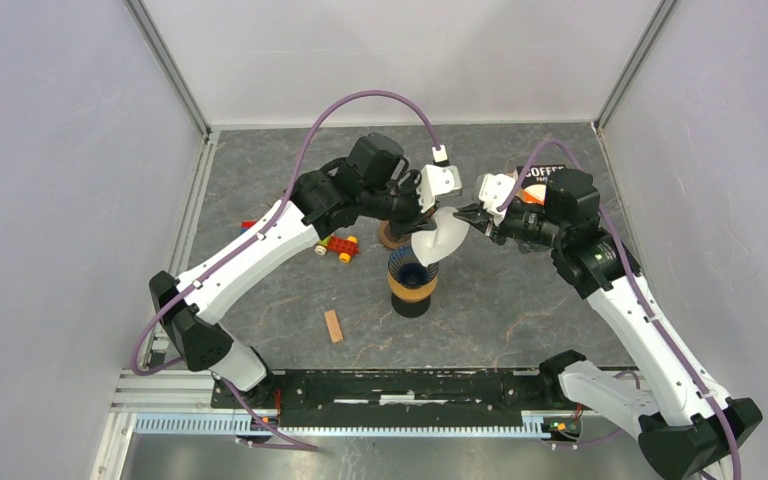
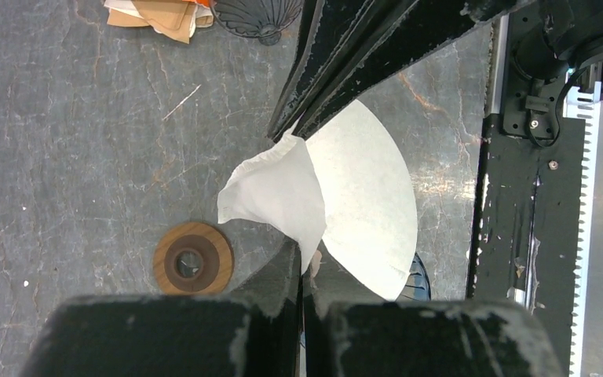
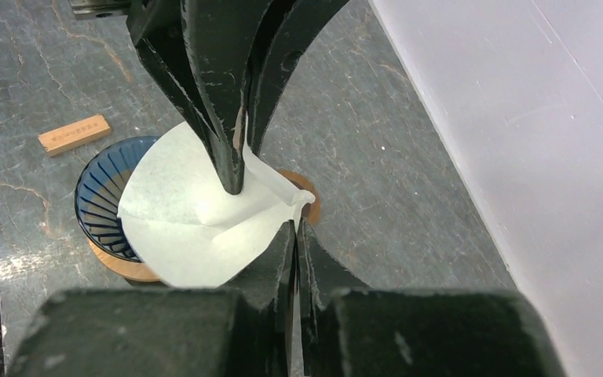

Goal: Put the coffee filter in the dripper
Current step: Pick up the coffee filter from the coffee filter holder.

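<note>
We note the paper coffee filter (image 1: 441,238): white, thin, fan-shaped, one layer peeled up and creased; it is held in the air partly over the mouth of the dripper (image 1: 410,272), a dark blue ribbed cone on a wooden collar; the left gripper (image 2: 300,253) is closed tight, pinching one flap; the right gripper (image 3: 297,226) is likewise pinched onto the opposite edge; a flat round wooden ring (image 2: 192,258) lies on the grey marbled table (image 2: 63,157).
</note>
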Robot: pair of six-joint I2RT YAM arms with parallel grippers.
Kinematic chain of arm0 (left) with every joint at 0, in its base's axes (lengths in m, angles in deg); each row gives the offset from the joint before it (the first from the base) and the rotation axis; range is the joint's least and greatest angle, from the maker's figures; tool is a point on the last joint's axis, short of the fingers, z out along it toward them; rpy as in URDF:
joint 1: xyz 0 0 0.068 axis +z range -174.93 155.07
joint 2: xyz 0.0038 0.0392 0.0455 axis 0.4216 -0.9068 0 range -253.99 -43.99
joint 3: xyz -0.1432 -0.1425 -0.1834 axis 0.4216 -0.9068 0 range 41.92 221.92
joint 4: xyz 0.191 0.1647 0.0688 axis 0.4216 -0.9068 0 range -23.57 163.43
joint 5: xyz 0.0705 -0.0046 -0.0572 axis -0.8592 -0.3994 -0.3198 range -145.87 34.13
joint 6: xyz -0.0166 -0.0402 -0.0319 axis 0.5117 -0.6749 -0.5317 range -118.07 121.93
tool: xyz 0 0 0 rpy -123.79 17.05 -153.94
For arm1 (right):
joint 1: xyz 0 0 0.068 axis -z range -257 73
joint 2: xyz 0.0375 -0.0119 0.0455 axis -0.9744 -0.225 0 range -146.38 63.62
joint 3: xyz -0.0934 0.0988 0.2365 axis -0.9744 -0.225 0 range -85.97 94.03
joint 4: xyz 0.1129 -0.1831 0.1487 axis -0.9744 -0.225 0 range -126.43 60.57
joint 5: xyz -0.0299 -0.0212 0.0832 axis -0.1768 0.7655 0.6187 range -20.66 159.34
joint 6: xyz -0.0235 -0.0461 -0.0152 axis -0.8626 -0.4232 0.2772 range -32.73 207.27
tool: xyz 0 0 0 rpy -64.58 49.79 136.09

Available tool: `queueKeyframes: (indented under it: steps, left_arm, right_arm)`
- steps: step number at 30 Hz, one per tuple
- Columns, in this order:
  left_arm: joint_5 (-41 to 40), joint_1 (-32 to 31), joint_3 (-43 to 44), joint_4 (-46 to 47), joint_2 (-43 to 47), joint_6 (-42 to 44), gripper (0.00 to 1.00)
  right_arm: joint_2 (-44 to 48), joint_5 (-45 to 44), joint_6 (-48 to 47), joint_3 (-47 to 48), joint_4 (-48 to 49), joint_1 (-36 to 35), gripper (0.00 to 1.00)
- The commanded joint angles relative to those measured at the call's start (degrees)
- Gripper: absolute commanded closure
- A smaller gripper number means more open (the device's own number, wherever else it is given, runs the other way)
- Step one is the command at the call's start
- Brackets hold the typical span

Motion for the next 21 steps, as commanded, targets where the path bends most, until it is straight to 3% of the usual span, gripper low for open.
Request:
queueKeyframes:
  steps: [1, 10, 15, 21]
  left_arm:
    - [0.75, -0.27, 0.05, 2.25, 1.98, 0.66, 0.98]
    - [5.28, -0.45, -0.56, 0.38, 1.58, 1.9, 0.98]
    - [6.14, -0.47, -0.84, -1.05, 1.61, 3.15, 0.98]
    - [6.84, -0.79, -1.19, -2.33, 1.39, 4.21, 0.98]
  right_arm:
    - [0.81, 0.64, 0.1, 0.82, 1.03, 0.13, 0.91]
    - [-0.29, 3.54, 1.24, 1.87, 1.74, 0.13, 0.54]
    - [-0.28, 3.92, 0.01, 2.21, 0.74, 0.09, 0.45]
    - [-0.52, 5.85, -0.54, 2.57, 0.21, 0.11, 0.44]
